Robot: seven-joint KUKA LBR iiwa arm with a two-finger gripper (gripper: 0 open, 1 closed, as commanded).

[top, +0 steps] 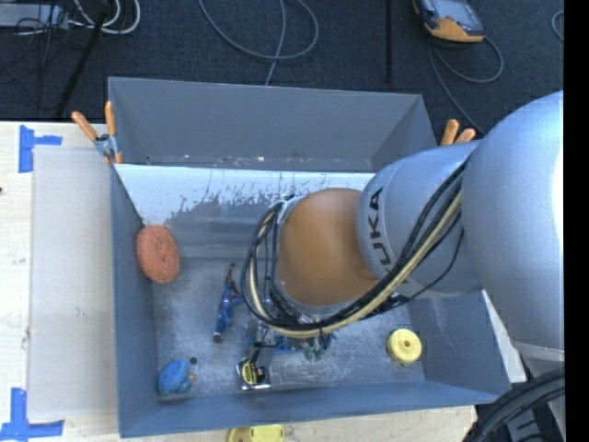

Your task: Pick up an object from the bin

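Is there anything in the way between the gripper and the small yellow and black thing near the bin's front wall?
Nothing visible does. The gripper hangs close beside the small yellow and black thing. The slim blue thing lies off to the view's left, and the yellow round thing off to its right.

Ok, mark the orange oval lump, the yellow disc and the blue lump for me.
orange oval lump (pixel 157 253), camera view, its middle.
yellow disc (pixel 404 345), camera view, its top face.
blue lump (pixel 174 378), camera view, its middle.

Robotics lab: KUKA arm (pixel 515 201); grey bin (pixel 267 122); loose floor cables (pixel 110 12)
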